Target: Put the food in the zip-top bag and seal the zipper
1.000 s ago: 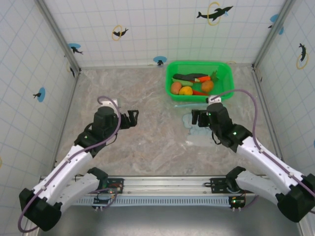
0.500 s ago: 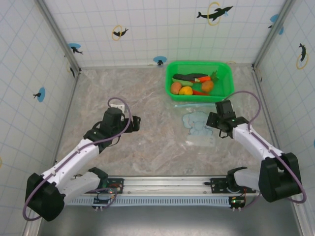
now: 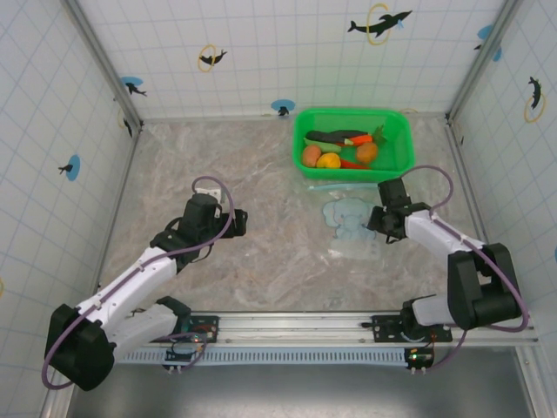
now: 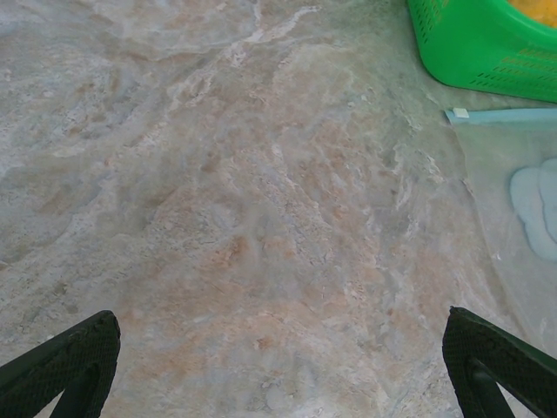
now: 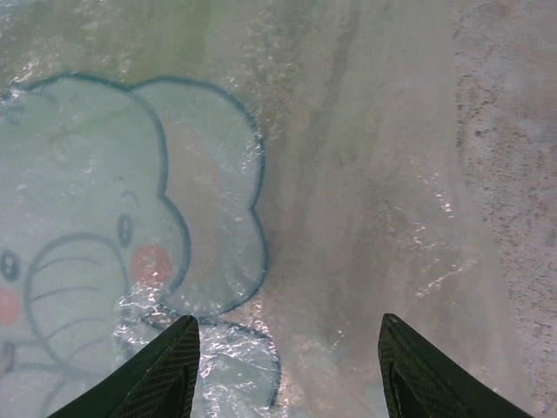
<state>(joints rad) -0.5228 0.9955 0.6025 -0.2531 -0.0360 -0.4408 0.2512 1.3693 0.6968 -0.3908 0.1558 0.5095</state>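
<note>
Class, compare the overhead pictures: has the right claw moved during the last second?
Yes. The right claw shifted rightward: earlier below the green basket's middle, now below its right end, over the zip-top bag's right side.

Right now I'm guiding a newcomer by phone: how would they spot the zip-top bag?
On the marbled table, find the bright green mesh basket of toy produce at the far edge, right of centre. Just on its near side lies a flat clear plastic pouch. Unlike anything nearby, it is see-through, with a light-blue elephant print and a pale blue zipper strip along its far edge.
</note>
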